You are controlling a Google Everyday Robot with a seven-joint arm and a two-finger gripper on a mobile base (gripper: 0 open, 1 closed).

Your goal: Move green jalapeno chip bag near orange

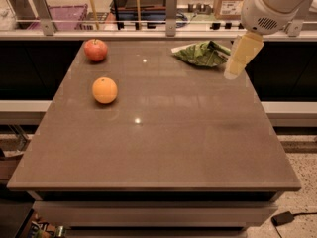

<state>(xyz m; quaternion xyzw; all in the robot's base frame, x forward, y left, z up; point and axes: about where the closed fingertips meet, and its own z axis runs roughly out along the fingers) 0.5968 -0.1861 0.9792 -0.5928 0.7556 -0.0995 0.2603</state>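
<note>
Near the far-left corner of the tabletop [163, 148], we are noting a red apple [95, 49]. The orange [105, 90] is sitting closer to us along the left edge, apart from the apple. Toward the far-right corner, the green jalapeno chip bag [200, 53] is lying flat, well apart from the orange, so we are judging the transfer not yet begun. At the right edge, the gripper [235, 69] is hanging just beside the bag's right end, angled downward, probably lining up a grasp. We cannot tell whether it is open or closed.
</note>
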